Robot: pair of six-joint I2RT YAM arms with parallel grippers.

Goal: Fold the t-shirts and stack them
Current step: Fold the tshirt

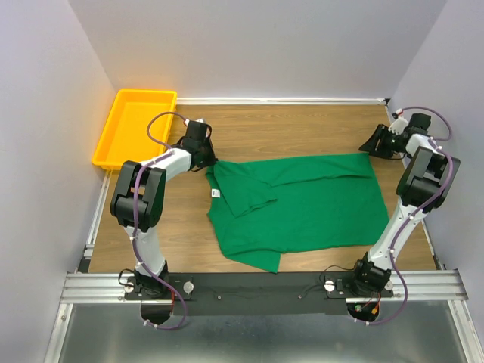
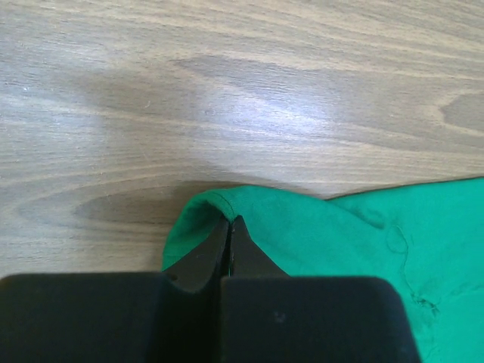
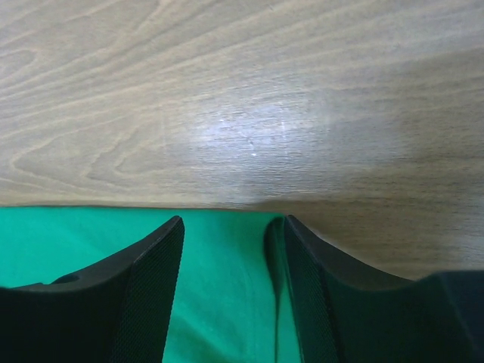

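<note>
An emerald-green t-shirt (image 1: pixel 318 204) lies spread on the wooden table, one sleeve folded in and a small white label (image 1: pixel 215 193) near its left edge. My left gripper (image 1: pixel 209 160) sits at the shirt's far left corner. In the left wrist view the left gripper (image 2: pixel 229 221) is shut, pinching a raised fold of the green cloth (image 2: pixel 340 234). At the far right corner is my right gripper (image 1: pixel 375 144). Seen from the right wrist, the right gripper (image 3: pixel 231 221) is open, its fingers straddling the shirt's edge (image 3: pixel 227 280), with the right finger against a small ridge of cloth.
A yellow plastic tray (image 1: pixel 121 151) stands at the far left corner, just beyond the left arm. Grey walls close in the table on three sides. Bare wood (image 1: pixel 287 128) runs between the shirt and the back wall.
</note>
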